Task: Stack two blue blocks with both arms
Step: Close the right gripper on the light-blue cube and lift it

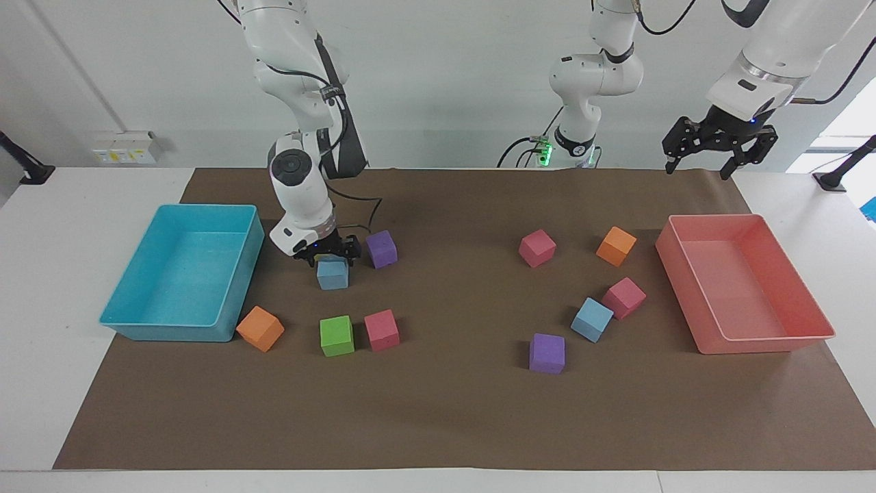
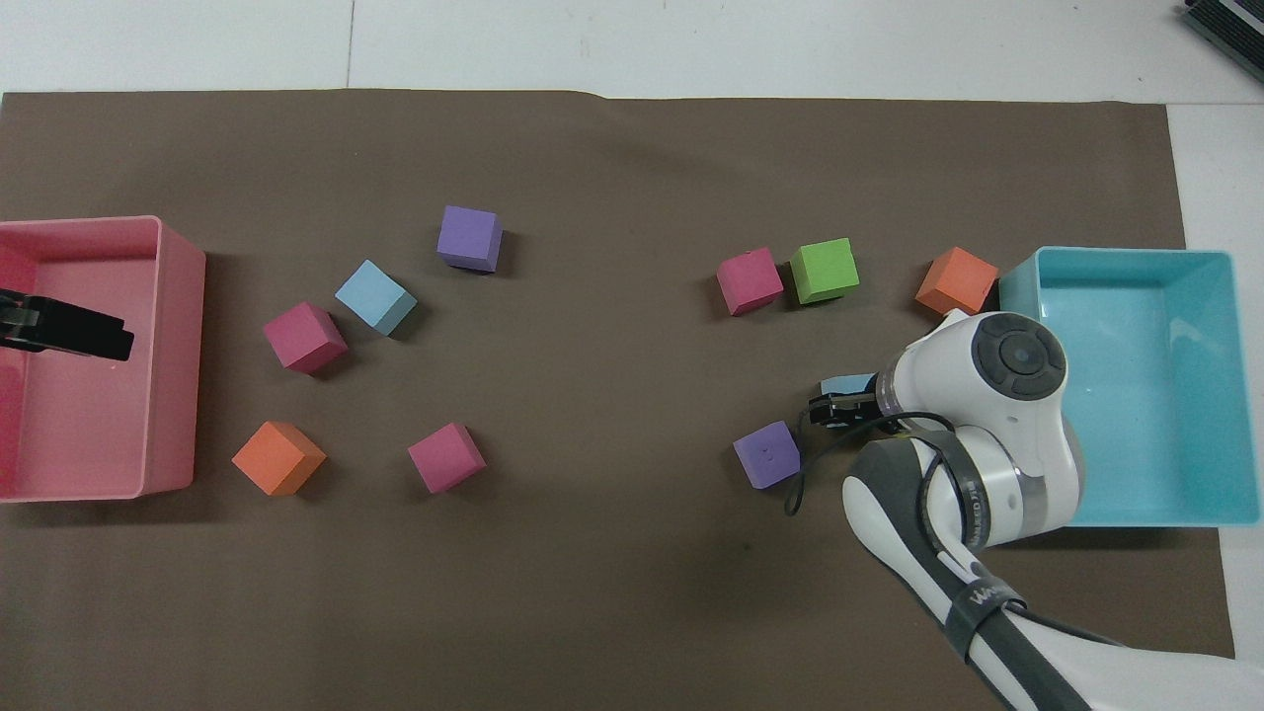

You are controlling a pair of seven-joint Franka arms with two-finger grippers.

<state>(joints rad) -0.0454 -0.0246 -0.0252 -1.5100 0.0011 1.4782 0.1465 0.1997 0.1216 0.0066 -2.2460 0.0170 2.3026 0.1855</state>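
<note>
Facing view: right hand [image 1: 327,255] sits directly above blue block [image 1: 332,274].

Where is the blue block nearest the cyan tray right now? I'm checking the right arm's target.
That blue block sits toward the right arm's end of the table, between the cyan tray and a purple block, directly under the right gripper.
</note>
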